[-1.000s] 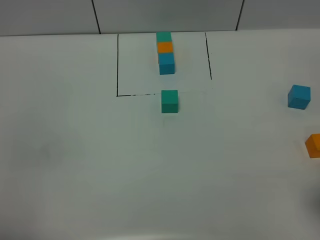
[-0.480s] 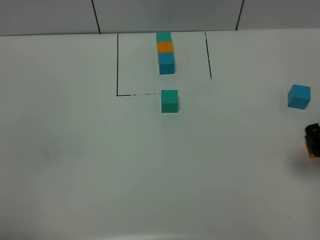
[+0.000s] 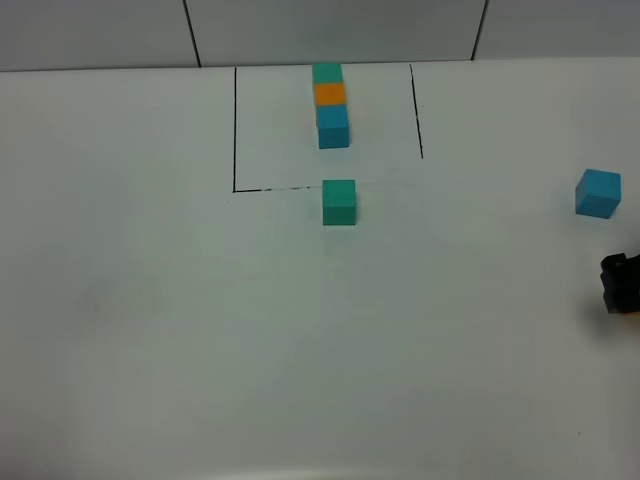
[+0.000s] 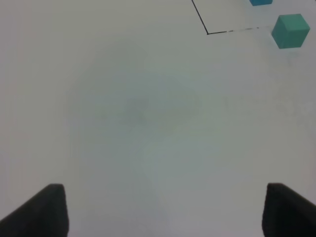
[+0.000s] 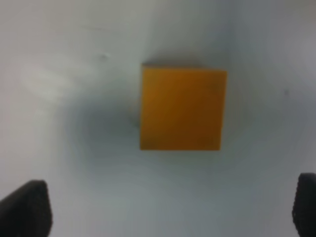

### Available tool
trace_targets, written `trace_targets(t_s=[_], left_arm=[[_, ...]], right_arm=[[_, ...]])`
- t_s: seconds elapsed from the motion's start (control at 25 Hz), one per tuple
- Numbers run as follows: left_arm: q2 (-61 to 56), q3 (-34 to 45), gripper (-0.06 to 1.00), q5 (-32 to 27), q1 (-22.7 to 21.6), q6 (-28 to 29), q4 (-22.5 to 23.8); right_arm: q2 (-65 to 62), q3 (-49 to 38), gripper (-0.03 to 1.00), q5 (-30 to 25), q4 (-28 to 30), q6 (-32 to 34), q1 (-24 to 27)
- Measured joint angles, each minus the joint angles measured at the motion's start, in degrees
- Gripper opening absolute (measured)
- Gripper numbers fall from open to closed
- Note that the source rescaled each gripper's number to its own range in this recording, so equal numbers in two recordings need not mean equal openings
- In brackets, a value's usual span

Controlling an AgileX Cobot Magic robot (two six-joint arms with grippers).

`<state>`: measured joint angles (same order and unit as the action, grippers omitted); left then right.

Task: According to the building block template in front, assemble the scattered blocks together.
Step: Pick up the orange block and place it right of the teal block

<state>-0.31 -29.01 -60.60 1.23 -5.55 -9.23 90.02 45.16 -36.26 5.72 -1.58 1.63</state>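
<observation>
Worktop [image 3: 140,320] of plain white carries the building block template [image 3: 331,103] at its far side: a joined row running away from the robot, teal-green farthest, orange in the middle, blue nearest, inside a thin black-lined rectangle [image 3: 235,130]. The loose green cube [image 3: 339,202] sits at the near line of that rectangle, in line with the row and a short gap from its blue end. The loose blue cube [image 3: 598,193] lies well apart, far out on the right side of the worktop. Just nearer the robot than it, at the right edge of the high view, the right hand [image 3: 622,285] hangs over the orange cube [image 5: 182,109], of which that view shows only a sliver. The right wrist view looks straight down on the cube's top face; the hand's two dark fingertips stand wide apart, one to each side, neither touching the cube, so this hand is open and grips nothing. The left hand [image 4: 163,210] is out of the high view; its wrist view shows its fingertips also spread wide over bare worktop, open and holding nothing, with the green cube and a corner of the rectangle far ahead.
</observation>
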Motion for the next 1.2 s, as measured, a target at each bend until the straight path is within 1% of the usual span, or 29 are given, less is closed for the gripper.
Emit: trace_targets(t_s=[0.16, 0.48, 0.6, 0.68, 0.72, 0.8, 0.84, 0.96, 1.0, 1.04, 1.2], left_arm=[[0.0, 0.0, 0.79, 0.0, 0.0, 0.0, 0.0], [0.0, 0.0, 0.79, 0.0, 0.0, 0.0, 0.0], [0.0, 0.0, 0.79, 0.0, 0.0, 0.0, 0.0], [0.0, 0.0, 0.79, 0.0, 0.0, 0.0, 0.0], [0.0, 0.0, 0.79, 0.0, 0.0, 0.0, 0.0], [0.0, 0.0, 0.79, 0.0, 0.0, 0.0, 0.0], [0.0, 0.0, 0.79, 0.0, 0.0, 0.0, 0.0], [0.0, 0.0, 0.79, 0.0, 0.0, 0.0, 0.0], [0.0, 0.0, 0.79, 0.0, 0.0, 0.0, 0.0], [0.0, 0.0, 0.79, 0.0, 0.0, 0.0, 0.0], [0.0, 0.0, 0.79, 0.0, 0.0, 0.0, 0.0]], right_arm=[[1.52, 0.0, 1.0, 1.22, -0.84, -0.99, 1.27], [6.51, 2.53, 1.0, 2.32, -1.66, -2.42, 1.4], [8.5, 3.29, 0.97, 2.23, -1.66, -2.77, 1.4], [8.85, 3.36, 0.92, 2.38, -1.66, -3.06, 1.4], [8.85, 3.41, 0.87, 2.38, -1.66, -3.16, 1.4], [8.85, 3.47, 0.74, 2.52, -1.66, -3.16, 1.44], [8.85, 3.47, 0.63, 2.52, -1.66, -3.16, 1.44], [8.85, 3.47, 0.22, 2.52, -1.66, -3.21, 1.44], [8.85, 3.47, 0.05, 2.52, -1.66, -3.21, 1.44], [8.85, 3.47, 0.0, 2.57, -1.66, -3.09, 1.44], [8.85, 3.47, 0.01, 2.57, -1.66, -2.23, 1.44]])
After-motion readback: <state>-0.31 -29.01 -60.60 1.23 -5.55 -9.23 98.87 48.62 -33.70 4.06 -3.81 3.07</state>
